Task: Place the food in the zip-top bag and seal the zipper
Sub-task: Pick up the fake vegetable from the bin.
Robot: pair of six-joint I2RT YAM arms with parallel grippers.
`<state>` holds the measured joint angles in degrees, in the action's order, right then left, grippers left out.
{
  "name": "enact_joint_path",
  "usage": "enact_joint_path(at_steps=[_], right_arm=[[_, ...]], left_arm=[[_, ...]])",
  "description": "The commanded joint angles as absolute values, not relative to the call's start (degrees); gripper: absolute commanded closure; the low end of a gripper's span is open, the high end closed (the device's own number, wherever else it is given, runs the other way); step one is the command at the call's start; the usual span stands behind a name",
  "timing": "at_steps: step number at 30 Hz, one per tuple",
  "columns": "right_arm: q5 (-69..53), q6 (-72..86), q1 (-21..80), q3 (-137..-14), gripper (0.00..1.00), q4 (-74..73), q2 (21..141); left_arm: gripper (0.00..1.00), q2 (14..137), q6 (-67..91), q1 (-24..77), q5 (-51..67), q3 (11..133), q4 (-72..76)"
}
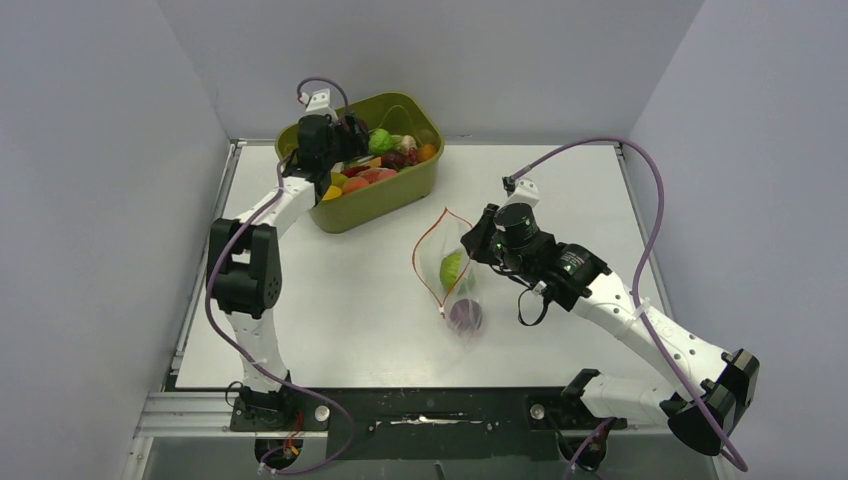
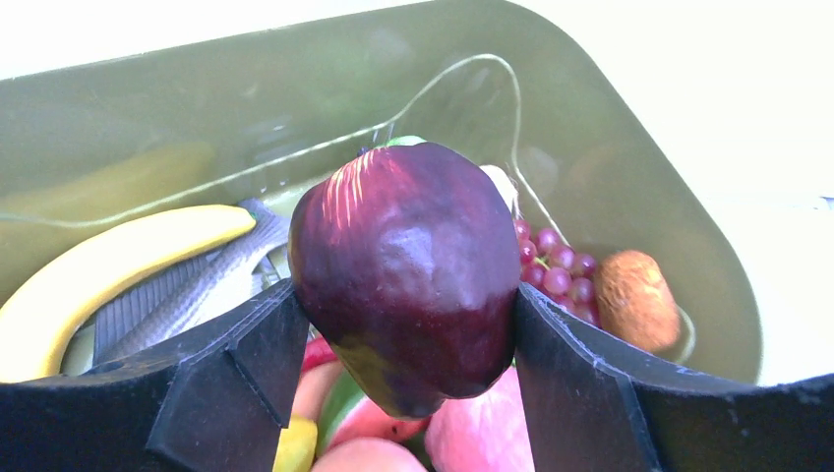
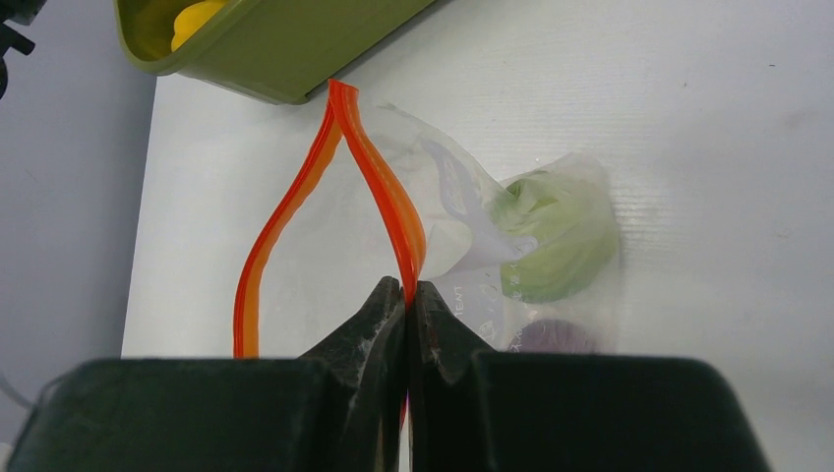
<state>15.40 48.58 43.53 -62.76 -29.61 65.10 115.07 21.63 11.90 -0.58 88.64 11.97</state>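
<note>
My left gripper (image 2: 403,300) is shut on a dark red toy fruit (image 2: 408,256), held just above the other food in the olive-green tub (image 1: 405,195). In the top view the left gripper (image 1: 350,135) hangs over the tub's left half. The clear zip-top bag (image 1: 458,290) is held up at the table's middle with a green piece (image 3: 556,236) and a purple piece (image 3: 556,336) of food inside. My right gripper (image 3: 406,290) is shut on the right lip of the red-orange zipper (image 3: 379,182). The bag's mouth gapes toward the tub.
In the tub (image 2: 629,147) lie a yellow banana (image 2: 108,265), a grey fish (image 2: 187,290), red grapes (image 2: 556,270), a brown round piece (image 2: 634,300) and pink and green pieces. Grey walls close in the table (image 1: 330,300) on three sides.
</note>
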Motion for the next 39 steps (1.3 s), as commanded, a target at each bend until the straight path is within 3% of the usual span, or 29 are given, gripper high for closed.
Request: enact_joint_path(at_steps=[1, 20, 25, 39], right_arm=[[15.5, 49.2, 43.2, -63.5, 1.00, -26.0, 63.0], [14.3, 51.4, 43.2, -63.7, 1.00, -24.6, 65.1], [13.5, 51.4, 43.2, -63.0, 1.00, -21.5, 65.2], [12.3, 51.3, 43.1, -64.7, 1.00, -20.5, 68.1]], left_arm=[[0.70, 106.6, 23.1, 11.6, 2.2, 85.7, 11.4], [0.71, 81.7, 30.8, 12.4, 26.4, 69.4, -0.8], [0.71, 74.5, 35.2, 13.2, 35.2, 59.2, 3.4], [0.71, 59.8, 42.7, 21.3, 37.6, 50.2, 2.3]])
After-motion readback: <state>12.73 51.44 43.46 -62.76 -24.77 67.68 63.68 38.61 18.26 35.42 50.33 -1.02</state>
